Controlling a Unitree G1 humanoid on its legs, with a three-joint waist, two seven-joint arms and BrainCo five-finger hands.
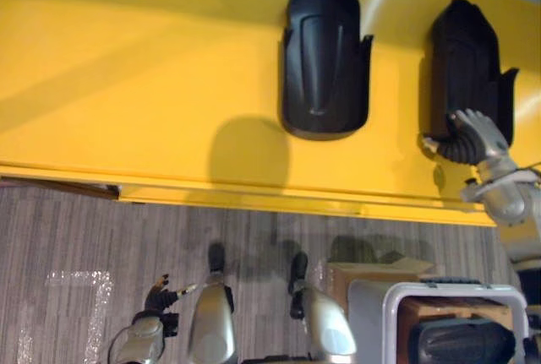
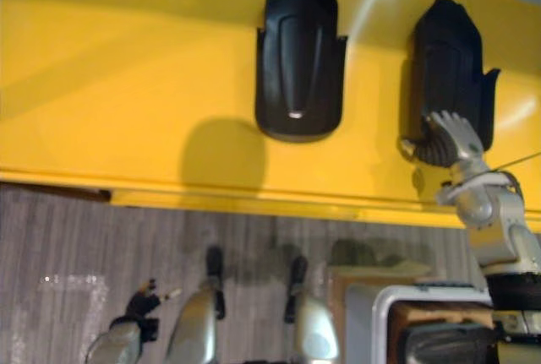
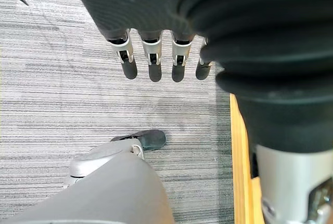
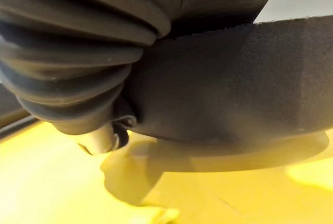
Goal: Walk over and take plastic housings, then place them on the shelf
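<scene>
Two black plastic housings lie on the yellow shelf point(image 1: 152, 85). The middle housing point(image 1: 325, 56) lies alone. My right hand point(image 1: 473, 136) rests on the near end of the right housing point(image 1: 465, 60), its fingers curled over that end. In the right wrist view the thumb point(image 4: 104, 140) sits under the housing's edge point(image 4: 234, 83), which casts a shadow on the yellow surface. Down at my side, the left hand point(image 1: 157, 298) hangs over the carpet, its fingers point(image 3: 151, 63) straight and holding nothing.
The shelf's front lip point(image 1: 254, 199) runs across just ahead of me. At lower right stands a white-framed bin point(image 1: 456, 292) with another black housing point(image 1: 461, 343) inside, and a cardboard box point(image 1: 372, 275) beside it. Grey carpet point(image 1: 68, 237) lies below, with a pale marking point(image 1: 80, 301).
</scene>
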